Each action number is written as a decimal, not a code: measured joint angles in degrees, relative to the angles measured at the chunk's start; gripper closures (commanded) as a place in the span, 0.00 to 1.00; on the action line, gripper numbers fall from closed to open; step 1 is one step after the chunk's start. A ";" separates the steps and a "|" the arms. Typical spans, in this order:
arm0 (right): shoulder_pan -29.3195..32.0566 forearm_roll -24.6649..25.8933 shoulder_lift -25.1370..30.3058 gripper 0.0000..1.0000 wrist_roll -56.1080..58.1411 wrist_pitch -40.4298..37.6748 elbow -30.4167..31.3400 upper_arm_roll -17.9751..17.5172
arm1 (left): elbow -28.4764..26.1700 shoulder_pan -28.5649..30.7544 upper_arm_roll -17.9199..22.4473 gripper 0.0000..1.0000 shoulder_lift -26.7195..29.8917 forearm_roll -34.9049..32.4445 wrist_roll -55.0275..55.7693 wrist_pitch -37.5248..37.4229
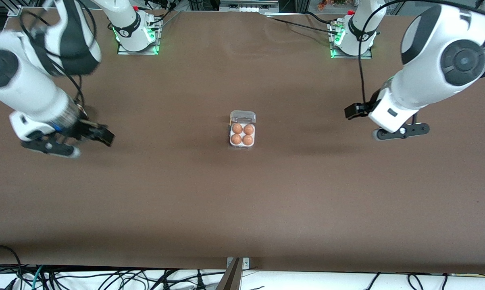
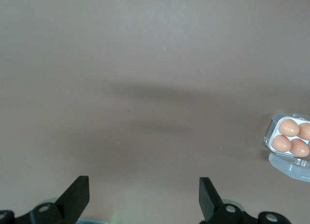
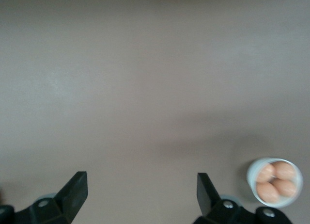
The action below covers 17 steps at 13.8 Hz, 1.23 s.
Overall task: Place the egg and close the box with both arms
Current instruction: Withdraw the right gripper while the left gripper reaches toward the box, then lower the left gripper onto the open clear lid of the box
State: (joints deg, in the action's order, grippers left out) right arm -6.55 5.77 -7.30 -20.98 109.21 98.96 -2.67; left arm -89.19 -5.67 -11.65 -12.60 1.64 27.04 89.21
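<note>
I see four eggs (image 1: 242,134) in the box (image 1: 242,136), lid open, so both grippers, left gripper (image 2: 144,200) and right gripper (image 3: 142,197), hang empty with fingers spread, ready to close it.

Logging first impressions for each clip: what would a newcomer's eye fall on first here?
The egg box in the middle of the brown table, its clear lid still open and all four cells filled with tan-orange eggs. Next, the two arms moving at either end: the left gripper and the right gripper, jaws open and empty over bare table. The right wrist view also shows a white bowl of eggs.
</note>
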 measured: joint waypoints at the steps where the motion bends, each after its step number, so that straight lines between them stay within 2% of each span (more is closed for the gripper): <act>1: 0.71 0.00 3.15 0.00 1.66 -1.99 1.07 0.01 | -0.04 -0.09 -1.06 0.00 -0.85 0.00 1.14 -0.18; 4: 1.31 0.02 9.66 0.00 6.61 -10.15 1.78 1.24 | -0.20 -1.41 -3.23 0.00 -3.62 0.01 5.35 -0.69; 7: 1.42 0.02 11.45 0.00 11.94 -16.64 -1.22 4.00 | -0.38 -5.29 -3.66 0.00 -6.91 0.01 9.90 -0.80; 8: 1.50 0.01 11.45 0.00 14.00 -18.37 -2.63 4.60 | -0.42 -6.68 -3.71 0.03 -8.08 0.01 10.82 -0.92; 10: 1.90 0.00 11.45 0.00 17.32 -20.39 -4.27 5.07 | -0.46 -9.20 -3.80 0.22 -10.58 0.02 11.79 -1.35; 13: 2.27 -1.20 10.76 0.00 17.87 -19.38 -4.30 5.19 | -0.45 -10.55 -3.90 0.63 -13.65 0.16 11.89 -1.64; 14: 2.33 -1.96 10.38 0.00 17.87 -18.80 -4.30 5.23 | -0.46 -10.76 -3.98 0.72 -14.49 0.82 11.89 -1.91; 17: 2.36 -3.24 9.69 0.00 17.86 -17.86 -4.30 5.82 | -0.41 -12.44 -4.21 0.80 -15.63 1.66 11.99 -2.12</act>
State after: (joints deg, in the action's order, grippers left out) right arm -4.19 2.54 2.38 -3.12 91.34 94.66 3.14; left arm -89.60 -18.11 -15.86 -28.23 3.30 39.02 87.09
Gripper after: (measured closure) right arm 0.000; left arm 0.705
